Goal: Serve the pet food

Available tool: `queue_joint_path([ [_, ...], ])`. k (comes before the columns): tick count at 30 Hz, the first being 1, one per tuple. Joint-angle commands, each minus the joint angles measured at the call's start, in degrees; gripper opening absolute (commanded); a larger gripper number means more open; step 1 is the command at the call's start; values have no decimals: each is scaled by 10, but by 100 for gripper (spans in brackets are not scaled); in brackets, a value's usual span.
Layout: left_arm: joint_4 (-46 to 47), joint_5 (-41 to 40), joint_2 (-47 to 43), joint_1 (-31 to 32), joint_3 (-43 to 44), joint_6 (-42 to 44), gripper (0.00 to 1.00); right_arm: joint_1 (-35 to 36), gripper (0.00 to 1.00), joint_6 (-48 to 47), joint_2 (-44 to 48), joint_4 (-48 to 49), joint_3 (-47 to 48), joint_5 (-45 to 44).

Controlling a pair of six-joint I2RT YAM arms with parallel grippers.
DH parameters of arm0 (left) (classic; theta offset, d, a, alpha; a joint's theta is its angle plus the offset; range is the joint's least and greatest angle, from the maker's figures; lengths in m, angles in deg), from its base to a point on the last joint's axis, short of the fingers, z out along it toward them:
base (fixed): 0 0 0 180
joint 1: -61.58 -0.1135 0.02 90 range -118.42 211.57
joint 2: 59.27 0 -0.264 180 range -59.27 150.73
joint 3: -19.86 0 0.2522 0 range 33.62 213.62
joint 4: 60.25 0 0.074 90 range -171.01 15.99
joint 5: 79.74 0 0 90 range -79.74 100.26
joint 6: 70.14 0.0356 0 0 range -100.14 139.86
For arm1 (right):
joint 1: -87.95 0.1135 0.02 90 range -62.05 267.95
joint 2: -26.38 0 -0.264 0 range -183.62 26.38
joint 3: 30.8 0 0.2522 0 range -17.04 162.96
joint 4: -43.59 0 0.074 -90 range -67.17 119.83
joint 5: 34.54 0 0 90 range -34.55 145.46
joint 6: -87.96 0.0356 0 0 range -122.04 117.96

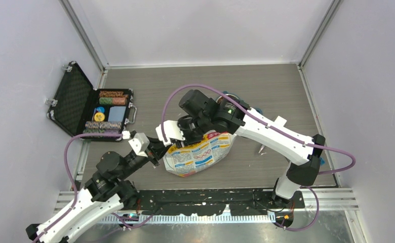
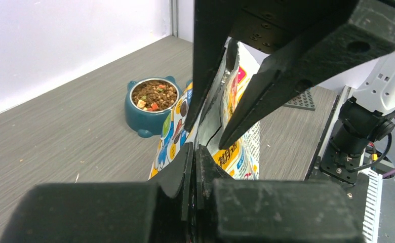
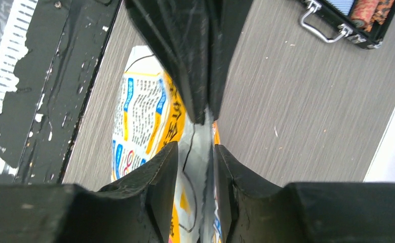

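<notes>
The printed pet food bag lies mid-table. My left gripper is shut on the bag's torn top edge, its jaws pressed together around the thin foil. My right gripper stands open astride the same edge. The foil runs between its fingers with a gap on each side. In the left wrist view a teal bowl stands beyond the bag, holding brown pet food. In the top view the right arm hides most of that bowl.
An open black case of poker chips lies at the left wall, with its handle in the right wrist view. A black perforated strip and metal rail run along the near edge. Walls close in three sides.
</notes>
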Motion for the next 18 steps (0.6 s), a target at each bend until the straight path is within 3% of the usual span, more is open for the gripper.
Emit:
queue_joint_path([
  [1,20,-41,-14,-4,8,18,0,3,40,-29,-2,-45,26,-9],
  [3,19,-41,-11,-4,9,20,0,3,39,-33,-4,-57,31,-6],
  [8,21,-41,-9,-4,11,25,0,4,8,-27,0,-55,35,-3],
  [14,21,-93,-29,-4,13,19,0,4,5,-29,-10,-73,46,-29],
  [18,-6,-186,-39,-4,18,9,0,2,5,-25,-6,-76,44,-90],
])
